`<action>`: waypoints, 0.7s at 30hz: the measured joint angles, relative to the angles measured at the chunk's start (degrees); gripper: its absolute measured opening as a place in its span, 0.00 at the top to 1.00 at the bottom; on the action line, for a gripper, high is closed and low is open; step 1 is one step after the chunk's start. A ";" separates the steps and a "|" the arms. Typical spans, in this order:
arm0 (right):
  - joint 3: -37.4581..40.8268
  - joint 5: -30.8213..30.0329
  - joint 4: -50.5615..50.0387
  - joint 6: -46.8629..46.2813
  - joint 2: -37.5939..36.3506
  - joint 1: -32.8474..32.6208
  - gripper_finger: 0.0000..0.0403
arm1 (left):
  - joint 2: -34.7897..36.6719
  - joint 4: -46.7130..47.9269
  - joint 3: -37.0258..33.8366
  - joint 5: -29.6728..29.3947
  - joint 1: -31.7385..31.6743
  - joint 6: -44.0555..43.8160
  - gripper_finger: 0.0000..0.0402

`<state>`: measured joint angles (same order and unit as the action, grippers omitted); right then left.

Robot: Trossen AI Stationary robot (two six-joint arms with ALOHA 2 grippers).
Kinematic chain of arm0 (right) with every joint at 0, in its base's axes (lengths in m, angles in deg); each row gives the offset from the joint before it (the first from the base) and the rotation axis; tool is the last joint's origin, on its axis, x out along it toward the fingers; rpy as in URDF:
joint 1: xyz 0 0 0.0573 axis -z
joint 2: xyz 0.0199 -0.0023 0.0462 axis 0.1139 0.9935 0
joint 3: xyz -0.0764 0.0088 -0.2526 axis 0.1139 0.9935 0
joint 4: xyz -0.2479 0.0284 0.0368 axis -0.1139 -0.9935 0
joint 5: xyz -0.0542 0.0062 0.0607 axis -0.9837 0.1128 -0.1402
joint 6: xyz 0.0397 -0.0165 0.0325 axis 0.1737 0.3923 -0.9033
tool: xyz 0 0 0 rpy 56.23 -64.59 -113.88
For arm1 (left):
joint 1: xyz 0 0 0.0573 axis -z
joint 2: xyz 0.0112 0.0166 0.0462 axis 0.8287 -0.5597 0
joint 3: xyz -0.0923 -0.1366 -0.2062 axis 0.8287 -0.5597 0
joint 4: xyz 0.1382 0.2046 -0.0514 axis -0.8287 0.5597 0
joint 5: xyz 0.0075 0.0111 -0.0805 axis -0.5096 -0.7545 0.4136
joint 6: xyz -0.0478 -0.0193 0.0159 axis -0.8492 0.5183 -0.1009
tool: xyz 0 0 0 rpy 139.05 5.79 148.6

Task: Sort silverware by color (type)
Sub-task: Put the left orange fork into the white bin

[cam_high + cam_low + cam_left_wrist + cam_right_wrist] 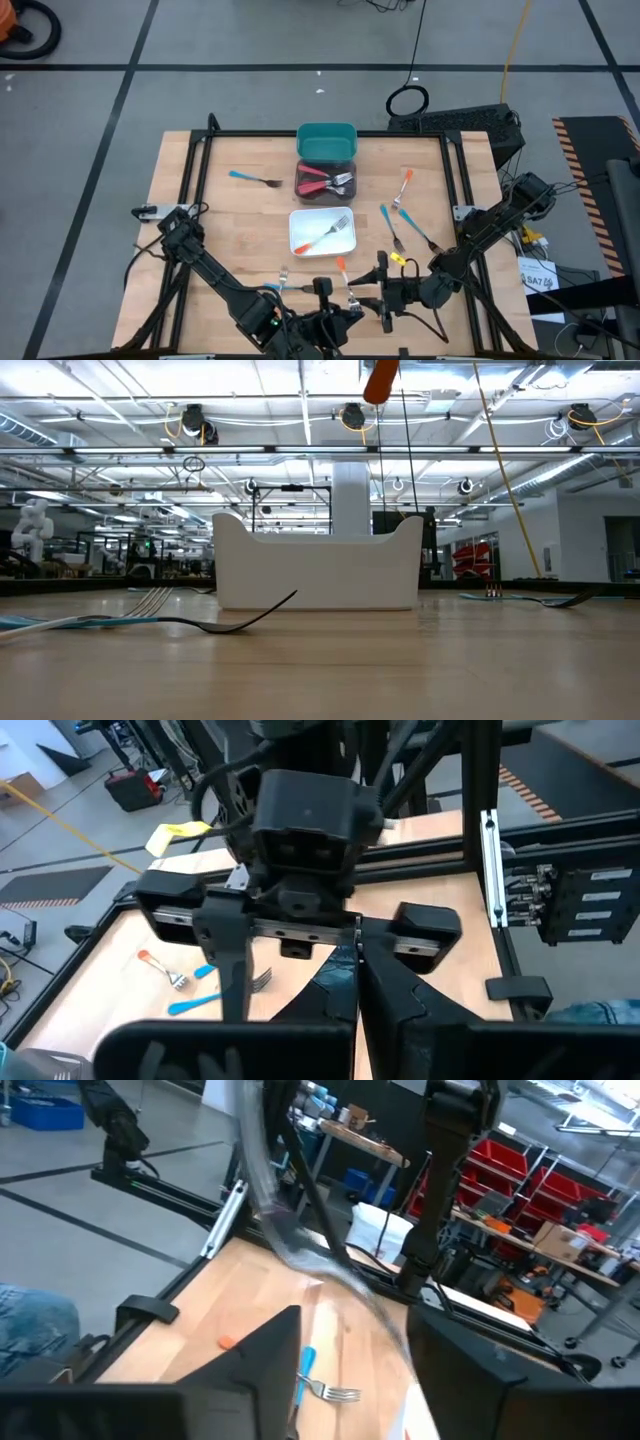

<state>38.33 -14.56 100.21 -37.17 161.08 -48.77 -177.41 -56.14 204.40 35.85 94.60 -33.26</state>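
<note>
Teal bin (327, 141), dark bin (303, 177), white bin (301, 233)

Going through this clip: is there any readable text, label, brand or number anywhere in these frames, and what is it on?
White label beside the table's right edge, high view: dark print, possibly starting "BA7", too small to be sure.
Yellow tag behind the right claw, left wrist view: no legible marks.
Bins, forks and tabletop: no text visible.
Room shelves and boxes, low and right wrist views: nothing legible.

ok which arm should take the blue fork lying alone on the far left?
Left, probably. The blue fork lies on the left half; the left gripper is on that side's arm, while the right gripper must cross the white bin.
</note>
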 joint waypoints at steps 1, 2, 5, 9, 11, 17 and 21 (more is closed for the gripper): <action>0.00 -0.04 -0.03 0.01 0.00 0.02 0.60 | 0.00 0.02 0.00 0.00 0.00 0.07 1.00; 0.00 -0.05 -0.04 0.03 0.00 0.14 0.63 | 0.00 0.01 0.00 0.00 0.00 0.06 1.00; 0.00 -0.12 0.07 0.01 0.00 0.43 0.73 | 0.00 -0.06 0.00 0.04 0.03 -0.13 1.00; 0.00 -0.16 0.03 -0.12 -0.01 1.19 0.85 | 0.00 -0.03 0.00 0.04 0.00 -0.39 1.00; 0.00 -0.07 -0.04 -0.13 -0.02 1.41 0.91 | 0.00 -0.01 0.00 -0.02 0.00 -0.49 1.00; 0.07 -0.04 -0.75 0.15 0.00 1.37 0.98 | 0.00 -0.12 0.00 -0.27 -0.04 -0.87 0.98; 0.07 0.33 -0.78 -0.40 0.00 1.12 0.99 | 0.02 0.47 0.04 -0.87 0.04 0.52 0.89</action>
<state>38.40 -14.22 99.43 -37.57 161.08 -47.64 -177.39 -55.67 204.45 34.97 94.64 -32.74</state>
